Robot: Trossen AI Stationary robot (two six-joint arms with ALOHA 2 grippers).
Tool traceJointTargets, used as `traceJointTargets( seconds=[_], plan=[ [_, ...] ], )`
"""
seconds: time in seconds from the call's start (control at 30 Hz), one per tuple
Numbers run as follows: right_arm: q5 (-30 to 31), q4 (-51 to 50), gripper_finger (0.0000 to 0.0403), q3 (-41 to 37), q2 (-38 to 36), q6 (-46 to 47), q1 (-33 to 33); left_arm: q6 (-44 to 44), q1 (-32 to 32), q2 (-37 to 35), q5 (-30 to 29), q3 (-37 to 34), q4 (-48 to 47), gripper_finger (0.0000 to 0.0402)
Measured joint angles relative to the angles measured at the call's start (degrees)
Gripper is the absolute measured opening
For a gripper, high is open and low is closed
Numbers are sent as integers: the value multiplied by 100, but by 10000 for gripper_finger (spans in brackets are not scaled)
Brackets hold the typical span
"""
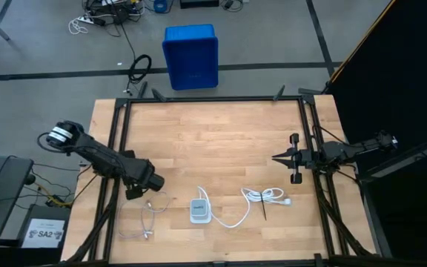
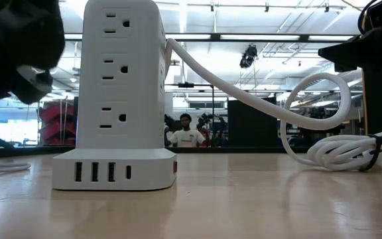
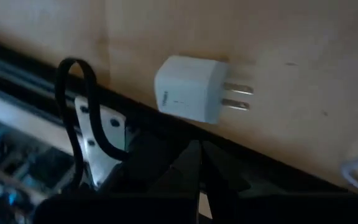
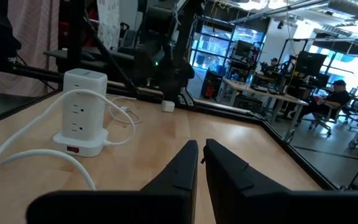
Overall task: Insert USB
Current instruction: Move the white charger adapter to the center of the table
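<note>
The thin whitish USB cable (image 1: 146,217) lies loose in a loop on the table near the left front, with a stretch of it in the right wrist view (image 4: 127,112). My left gripper (image 1: 154,182) hovers just beyond it, shut, over the small white charger block (image 3: 188,89), which lies on its side with its prongs level. The white power tower (image 1: 200,210) stands upright on its base, with USB ports low on its front (image 2: 103,172). My right gripper (image 1: 276,157) waits shut over the table's right side, its own view showing the fingers together (image 4: 201,152).
The tower's thick white cord (image 1: 262,196), bundled with a black tie, lies right of the tower and arcs up to it (image 2: 244,96). A black frame rail (image 1: 121,141) runs along the table edges. A blue bin (image 1: 191,55) sits on the floor beyond the far edge. People sit in the room behind (image 4: 337,93).
</note>
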Motion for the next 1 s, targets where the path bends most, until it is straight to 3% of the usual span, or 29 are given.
traceJointTargets(
  seconds=[0.37, 0.57, 0.77, 1.0],
  plan=[
    [0, 13, 6, 0, 0, 2, 0, -415, 150, 808, 4, -26, 112, 0],
    [1, 13, 8, 0, 0, 1, 0, -243, 201, 920, -26, -24, 878, 0],
    [2, 13, 5, 0, 0, 2, 0, -19, 234, 920, -978, 22, 1220, 0],
    [1, 17, 8, 2, 0, 1, 0, 666, 230, 822, -1707, 625, 1087, 0]
  ],
)
